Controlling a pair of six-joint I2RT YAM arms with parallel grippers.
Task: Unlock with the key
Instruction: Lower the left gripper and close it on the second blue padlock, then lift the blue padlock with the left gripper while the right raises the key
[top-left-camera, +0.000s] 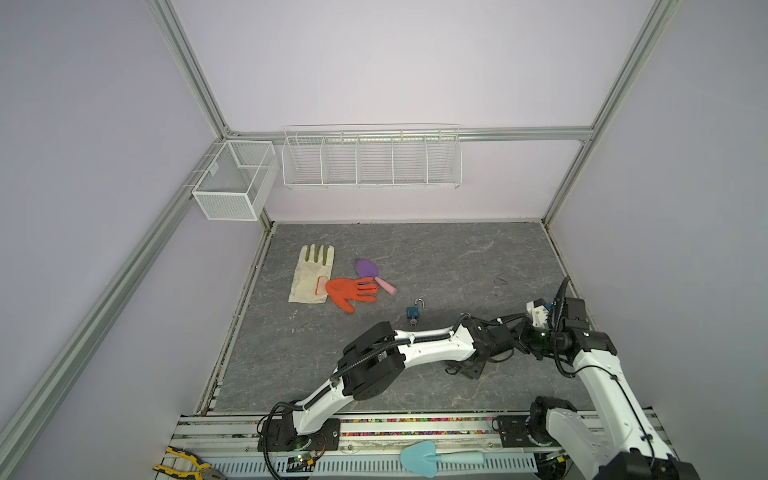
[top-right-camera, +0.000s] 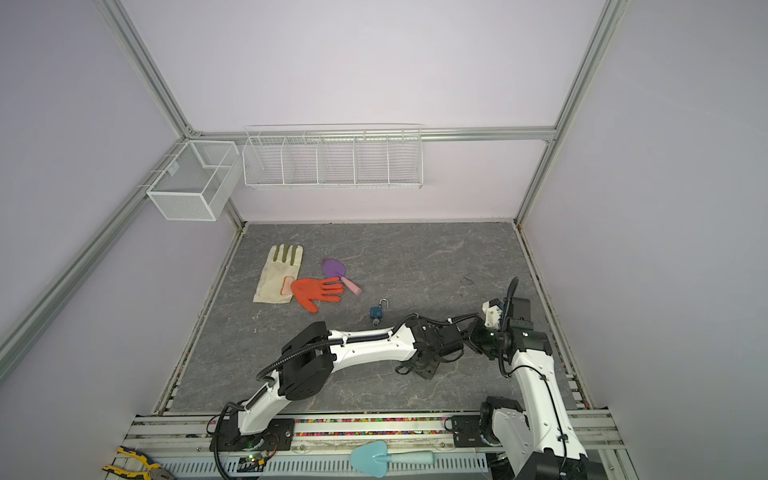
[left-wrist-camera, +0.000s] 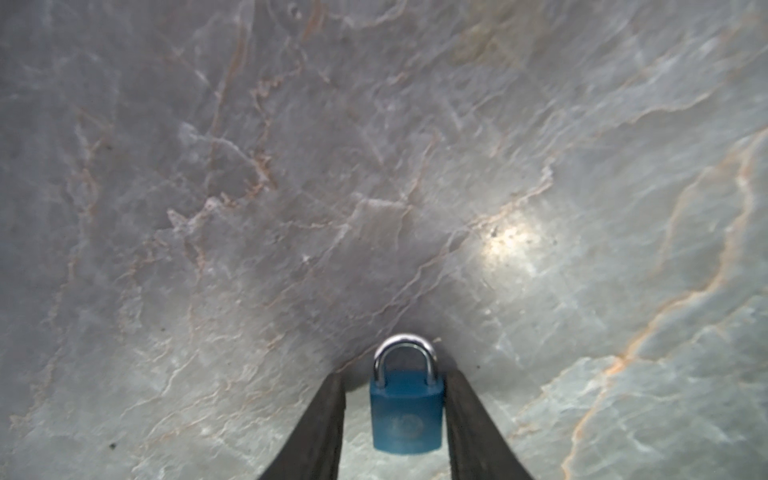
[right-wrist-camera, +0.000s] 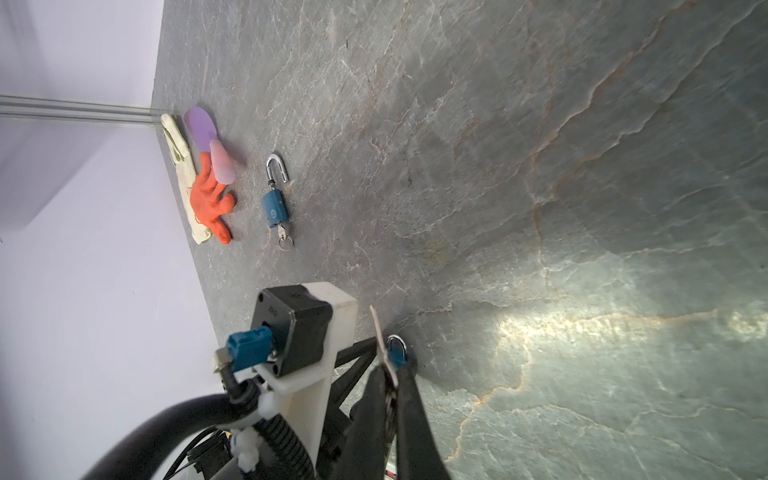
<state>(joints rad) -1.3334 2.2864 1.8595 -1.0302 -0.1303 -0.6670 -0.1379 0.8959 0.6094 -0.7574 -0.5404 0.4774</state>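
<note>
A blue padlock (left-wrist-camera: 405, 411) with a closed silver shackle sits between the fingers of my left gripper (left-wrist-camera: 395, 376), low over the grey table. One finger (left-wrist-camera: 457, 399) touches the lock's side, and a narrow gap shows at the other, so the jaws are open around it. My right gripper (right-wrist-camera: 390, 370) is shut on a flat metal key (right-wrist-camera: 379, 332), whose blade sticks out just beside the same padlock (right-wrist-camera: 398, 353). In both top views the two wrists meet at the front right and hide this padlock and the key.
A second blue padlock (top-left-camera: 412, 311) lies mid-table with its shackle open and a key (right-wrist-camera: 282, 232) in it. An orange glove (top-left-camera: 351, 293), a cream glove (top-left-camera: 311, 274) and a purple trowel (top-left-camera: 368, 270) lie left. Wire baskets (top-left-camera: 370, 160) hang on the back wall.
</note>
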